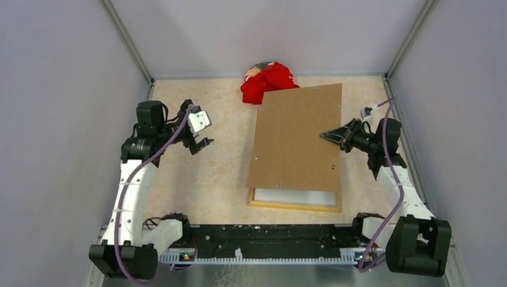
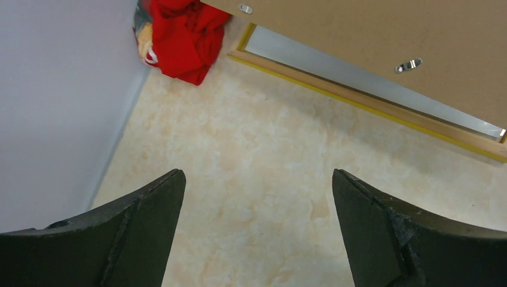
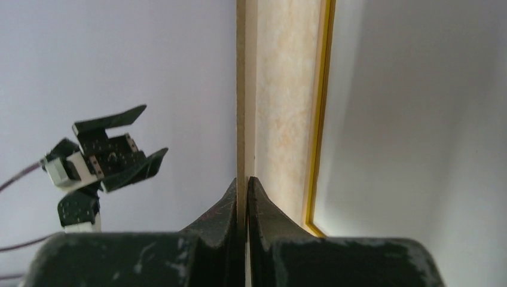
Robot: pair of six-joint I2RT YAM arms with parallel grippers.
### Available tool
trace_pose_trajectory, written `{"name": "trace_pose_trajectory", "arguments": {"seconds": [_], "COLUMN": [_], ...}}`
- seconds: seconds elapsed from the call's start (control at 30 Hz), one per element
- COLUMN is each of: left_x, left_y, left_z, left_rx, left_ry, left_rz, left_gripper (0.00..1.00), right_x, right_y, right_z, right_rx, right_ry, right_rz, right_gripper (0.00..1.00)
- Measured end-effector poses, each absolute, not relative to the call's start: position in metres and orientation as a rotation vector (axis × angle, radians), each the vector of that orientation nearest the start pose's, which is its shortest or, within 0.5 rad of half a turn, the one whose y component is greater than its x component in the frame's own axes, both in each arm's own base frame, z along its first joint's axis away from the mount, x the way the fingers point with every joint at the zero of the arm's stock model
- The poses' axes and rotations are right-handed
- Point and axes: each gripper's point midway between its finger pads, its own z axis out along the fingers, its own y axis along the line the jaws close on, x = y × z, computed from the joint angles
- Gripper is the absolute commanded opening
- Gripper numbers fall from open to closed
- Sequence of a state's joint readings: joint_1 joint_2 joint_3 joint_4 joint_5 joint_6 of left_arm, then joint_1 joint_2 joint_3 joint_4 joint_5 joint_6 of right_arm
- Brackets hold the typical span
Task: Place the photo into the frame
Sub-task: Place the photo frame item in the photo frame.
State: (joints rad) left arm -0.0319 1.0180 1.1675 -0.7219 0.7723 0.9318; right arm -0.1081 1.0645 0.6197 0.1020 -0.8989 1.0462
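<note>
On the pale worktop (image 1: 203,179) I see one frame (image 1: 293,206), one brown board (image 1: 297,137) and one red cloth (image 1: 268,82). My left tool (image 1: 206,133) is wide open and empty. My right tool (image 1: 326,136) pinches the brown board.

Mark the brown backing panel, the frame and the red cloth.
backing panel (image 1: 296,137), top external view, middle of its brown face.
frame (image 1: 293,207), top external view, near rail showing below the panel.
red cloth (image 1: 269,84), top external view, centre of the bundle.
</note>
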Motion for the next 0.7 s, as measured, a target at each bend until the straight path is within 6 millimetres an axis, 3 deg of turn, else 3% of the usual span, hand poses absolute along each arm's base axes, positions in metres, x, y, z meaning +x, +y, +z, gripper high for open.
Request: {"name": "trace_pose_trajectory", "arguments": {"seconds": [0.27,0.7], "left_x": [0.283,0.284], "left_y": [-0.109,-0.108], "left_z": [0.241,0.231], "left_rx": [1.253,1.250], "left_ry": [1.628,1.632], "left_rz": [-0.350,-0.342], "left_gripper": [0.99,0.99], "right_x": [0.268,0.274], "right_y": [0.127,0.117], "right_z": [0.206,0.159], "right_rx": [0.410,0.462], "right_ry": [2.062,2.153], "right_rz": [1.399,1.343], "right_gripper": [0.00,0.00]}}
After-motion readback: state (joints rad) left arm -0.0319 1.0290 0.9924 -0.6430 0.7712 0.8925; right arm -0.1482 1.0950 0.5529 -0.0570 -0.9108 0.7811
